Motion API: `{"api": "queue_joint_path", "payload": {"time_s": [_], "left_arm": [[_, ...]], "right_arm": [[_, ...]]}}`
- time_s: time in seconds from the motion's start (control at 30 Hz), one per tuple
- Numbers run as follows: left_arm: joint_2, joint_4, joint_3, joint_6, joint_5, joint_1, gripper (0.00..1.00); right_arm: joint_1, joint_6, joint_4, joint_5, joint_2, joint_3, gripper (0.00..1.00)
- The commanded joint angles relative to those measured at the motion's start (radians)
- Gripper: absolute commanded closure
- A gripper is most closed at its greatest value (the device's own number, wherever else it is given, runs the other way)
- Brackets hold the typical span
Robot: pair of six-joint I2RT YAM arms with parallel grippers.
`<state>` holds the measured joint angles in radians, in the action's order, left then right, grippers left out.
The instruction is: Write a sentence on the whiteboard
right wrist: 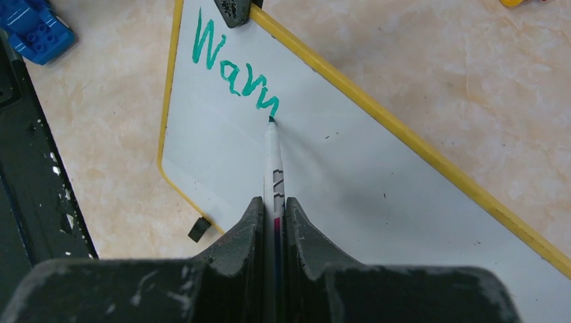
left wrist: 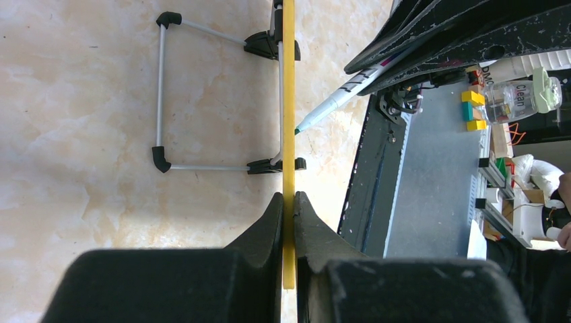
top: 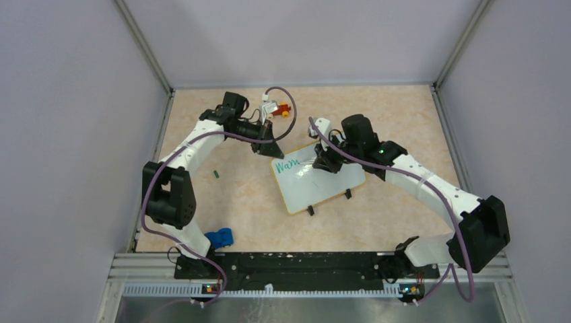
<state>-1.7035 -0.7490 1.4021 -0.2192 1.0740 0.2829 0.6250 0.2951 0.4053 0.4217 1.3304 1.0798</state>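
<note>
Found a small rectangular white board [top: 331, 186] with a thin yellow rim and rounded corners near the middle of a beige mottled tabletop [top: 236, 202]. Saw it turned at a slant to the table edges, face toward the overhead camera, two little black feet [top: 310, 210] at its near edge. Made out a thin grey wire stand [left wrist: 161, 87] with black corner pieces behind the board in the left wrist view.

Noted the left gripper [left wrist: 288, 214] pinched shut on the yellow rim at the board's far left corner, one finger on each face. Noted the right gripper [right wrist: 274, 210] closed around a slim white marker pen [right wrist: 274, 161] with a green tip, the barrel running out between the fingers. Saw the tip touching the white face just at the end of the last letter.

Read green handwritten lettering [right wrist: 232, 67] in thin strokes, one short word, roughly "Warm", slanting from the corner held by the left gripper. Found the remaining white surface unmarked.

Spotted a blue plastic block [top: 219, 237] near the left arm's base, a tiny dark green piece [top: 217, 173] left of the board, and a small red, orange and white object [top: 279, 108] near the table's far edge.
</note>
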Motion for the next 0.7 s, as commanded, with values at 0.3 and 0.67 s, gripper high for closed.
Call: {"api": "queue_joint_path", "payload": {"time_s": [0.3,0.67], "left_arm": [[0.033,-0.007,-0.011,-0.024,-0.002,0.012,1.0],[0.03,-0.007,-0.012,-0.024,-0.004,0.012,1.0]], "right_arm": [[-0.008,-0.011,-0.038,0.001,0.008,0.088,1.0],[-0.011,0.006,-0.032,-0.022,0.005,0.069,1.0]]}}
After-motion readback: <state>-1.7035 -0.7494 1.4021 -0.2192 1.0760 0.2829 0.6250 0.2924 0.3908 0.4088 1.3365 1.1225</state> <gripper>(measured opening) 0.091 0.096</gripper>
